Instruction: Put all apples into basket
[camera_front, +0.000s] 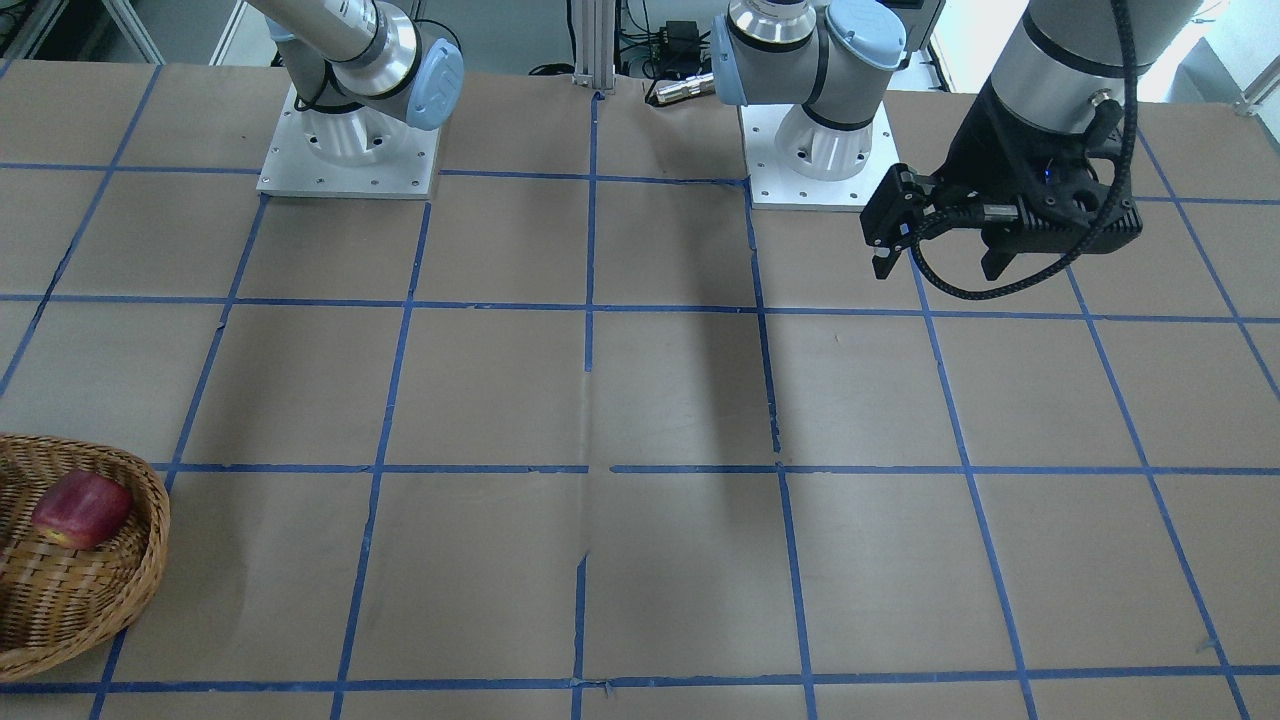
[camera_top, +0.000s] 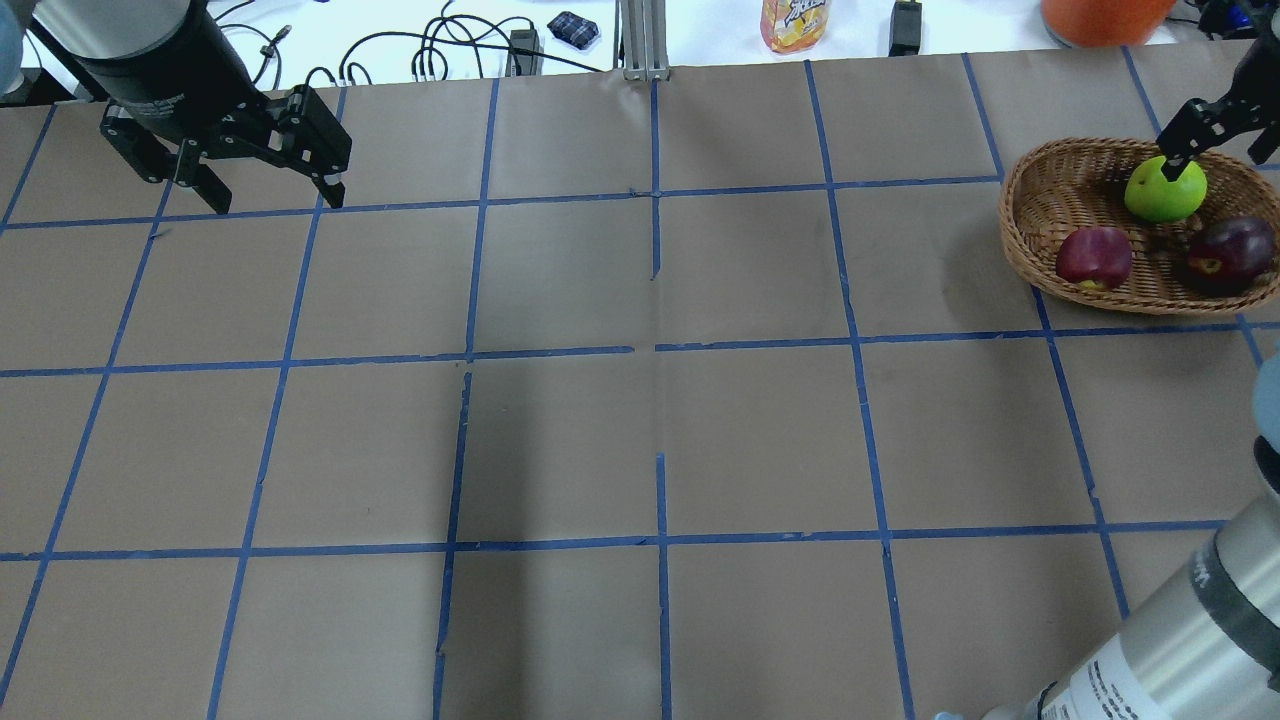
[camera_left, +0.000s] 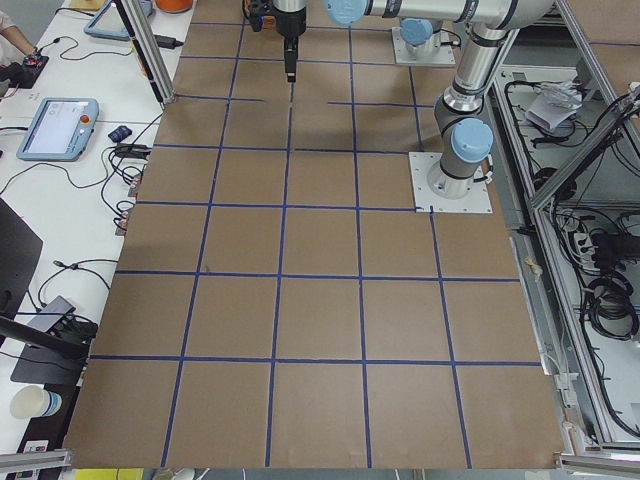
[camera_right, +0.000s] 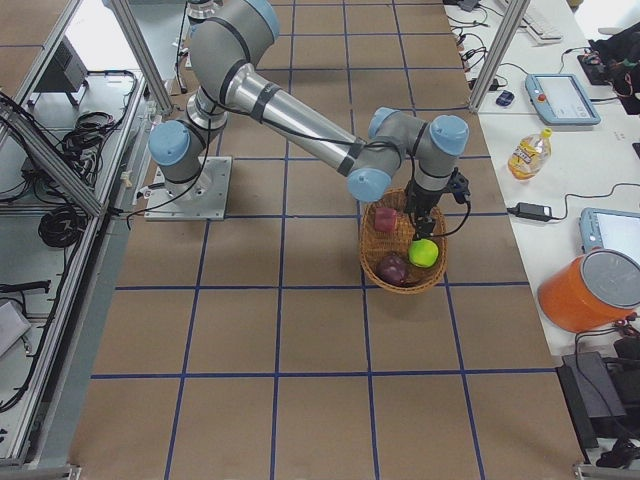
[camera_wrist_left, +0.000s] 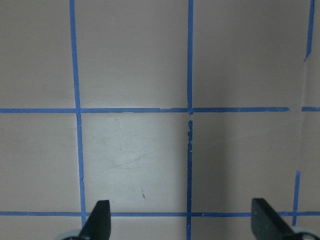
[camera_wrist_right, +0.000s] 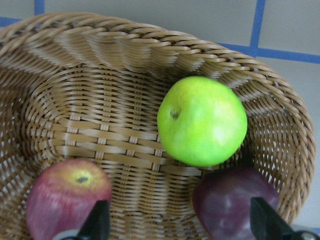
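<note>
We see the basket toward the far right of the desk, its right end well short of the desk's right edge and its far rim a short way from the far edge. Beyond that edge lie cables and a bottle. The two arms are well apart, with only part of the blue tape grid between them.

The left jaws hang above the desk, well in from its left end, spread wide with nothing between them. Their camera shows only brown paper and tape lines below.

The right jaws hang over the basket's far right part, also spread wide and gripping nothing. All three apples lie inside the basket. In the right wrist view the green apple sits ahead of the jaws, between the lines of the two tips, against the woven wall. The red apple lies by the left tip and the purple apple by the right tip. From overhead one finger overlaps the top of the green apple, and we cannot tell whether it touches.

The green apple is bright lime, smooth and glossy, with a small dark dimple. The red one is dull red with a yellowish crown around its stem pit. The purple one is dark maroon with a soft sheen, just beside the green.
</note>
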